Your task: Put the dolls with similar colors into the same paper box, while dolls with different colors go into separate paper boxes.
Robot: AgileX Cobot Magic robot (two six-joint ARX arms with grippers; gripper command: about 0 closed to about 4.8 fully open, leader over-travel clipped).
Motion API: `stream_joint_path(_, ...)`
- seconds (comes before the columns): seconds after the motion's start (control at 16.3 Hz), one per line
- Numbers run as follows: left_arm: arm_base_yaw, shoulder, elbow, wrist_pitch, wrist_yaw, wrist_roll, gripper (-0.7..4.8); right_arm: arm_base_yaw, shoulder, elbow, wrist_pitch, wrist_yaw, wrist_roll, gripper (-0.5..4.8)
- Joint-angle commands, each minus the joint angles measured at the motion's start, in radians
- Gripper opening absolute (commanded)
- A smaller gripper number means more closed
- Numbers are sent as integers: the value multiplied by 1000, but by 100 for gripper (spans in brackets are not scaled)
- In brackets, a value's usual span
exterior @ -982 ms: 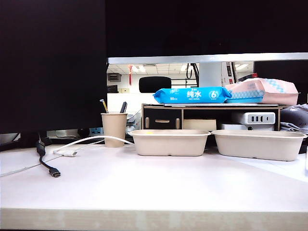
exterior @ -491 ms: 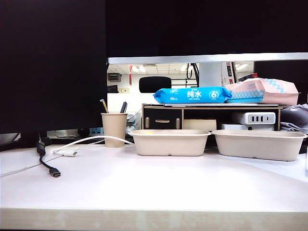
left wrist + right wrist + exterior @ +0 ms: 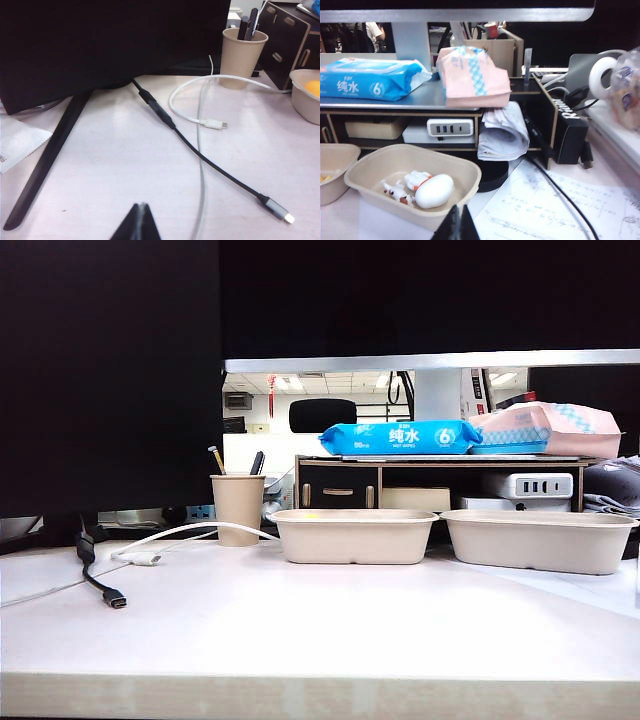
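The white doll (image 3: 434,190) and the tiny patched doll (image 3: 395,192) lay in one paper box (image 3: 385,197). They looked light and smooth; grab the round head. Both the left gripper (image 3: 140,212) and the right gripper (image 3: 459,216) had clenched, empty fingers above the surface (image 3: 125,165).

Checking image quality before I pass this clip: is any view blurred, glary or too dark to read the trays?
Exterior view: sharp, but its low angle hides the inside of both paper boxes. Right wrist view: slightly soft, evenly lit, the white figure readable in its box. Left wrist view: a dark monitor fills the top; the shut left gripper is blurred.
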Motion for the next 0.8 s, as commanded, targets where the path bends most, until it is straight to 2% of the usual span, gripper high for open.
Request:
stream_joint_path(0.06, 0, 0, 0, -10, 4, 1, -5, -1, 0, -4, 23, -8, 5, 0)
stream_joint_path(0.31, 0, 0, 0, -10, 4, 1, -5, 82, 0, -6, 29, 18, -23, 0)
stream_joint_path(0.49, 0, 0, 0, -10, 4, 1, -5, 130, 0, -6, 29, 101, -26, 0)
stream_joint_path(0.8, 0, 0, 0, -10, 4, 1, -5, 129, 0, -6, 28, 105, -25, 0)
